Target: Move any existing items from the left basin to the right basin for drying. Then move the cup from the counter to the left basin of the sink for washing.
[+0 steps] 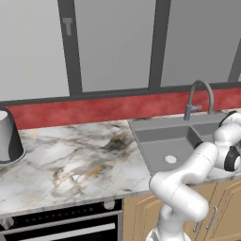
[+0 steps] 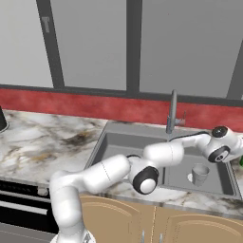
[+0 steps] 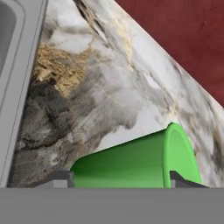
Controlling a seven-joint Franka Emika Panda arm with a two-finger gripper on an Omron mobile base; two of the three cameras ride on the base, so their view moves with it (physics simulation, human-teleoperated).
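1. Left base view, far left: pale grey canister [image 1: 8,136], cut off by the picture edge, standing on the counter [image 1: 70,155]. Its full outline is hidden.
2. Below the counter front: dark oven panel [image 1: 56,226] with a knob. The lower part is cropped.
3. Centre right: the sink [image 1: 141,126] with its arched faucet [image 1: 200,96]. The left basin [image 1: 160,141] shows a round white drain [image 1: 170,159]. The white arm [image 1: 188,179] covers the well to the right of it.
4. Right base view, far left: a dark object [image 2: 1,119] at the frame edge, too cropped to identify.
5. Centre: the arm crosses much of the left basin, so its floor is largely hidden.
6. Right: the right basin [image 2: 223,178] holds a grey cup [image 2: 200,173], upright and near the drain.
7. Far right: the hand reaches past the basin, and the picture edge cuts it off. A green sliver [image 2: 241,161] sits at that edge, too small to make out.
8. Hand view, left: the sink rim, with veined counter beside it.
9. Centre bottom: green cup [image 3: 131,162] on the counter beside the sink, its lower side hidden behind the grey gripper body.
10. Gripper [image 3: 121,181]: one dark tip sits at each end of the green cup. Whether they press on it cannot be told.
11. Upper right: red strip [image 3: 183,39] behind the counter.
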